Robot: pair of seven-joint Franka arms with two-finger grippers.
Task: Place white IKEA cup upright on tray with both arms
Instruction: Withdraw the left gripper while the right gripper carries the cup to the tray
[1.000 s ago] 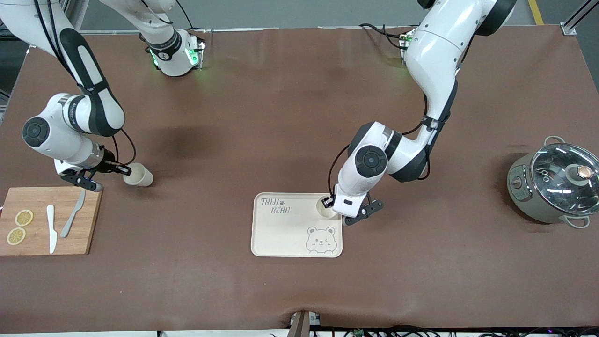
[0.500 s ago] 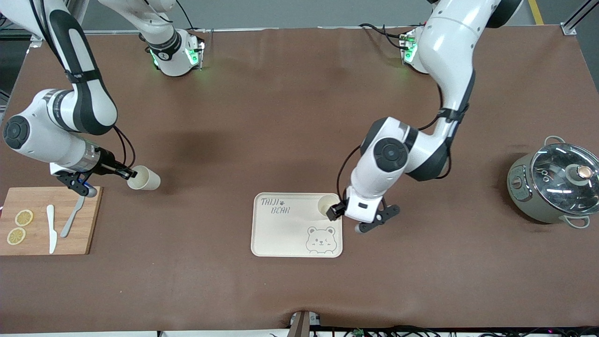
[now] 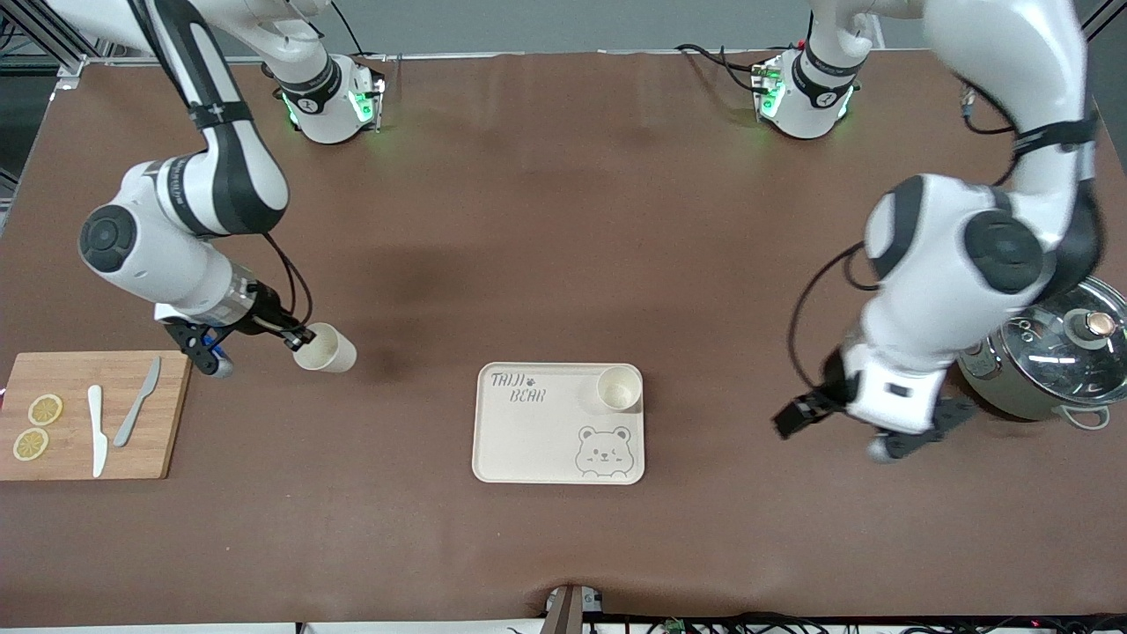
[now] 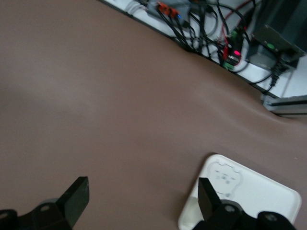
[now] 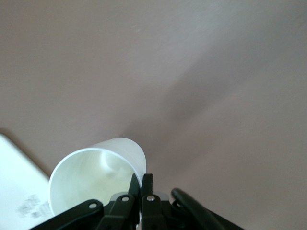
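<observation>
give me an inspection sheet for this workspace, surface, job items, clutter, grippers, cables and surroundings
Surface: brown table, nothing spilled.
Job's things: tray holds one upright cup in a corner; second cup tilted.
Clutter: cutting board with two knives and lemon slices; lidded pot.
Grippers: left gripper open, over bare table between tray and pot; right gripper shut on second cup's rim.
Cables: black cables along both arms.
Surroundings: wiring at the table edge.

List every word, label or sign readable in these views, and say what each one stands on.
Roughly "TAIJI NICAI": grey lettering with a small paw mark, on the tray, above a bear-face drawing.
Small mark on the ring of the right arm's base: too small to read.
Small mark on the ring of the left arm's base: too small to read.
Lettering on the right arm's wrist band: too small to read.
Nothing else carries text.
</observation>
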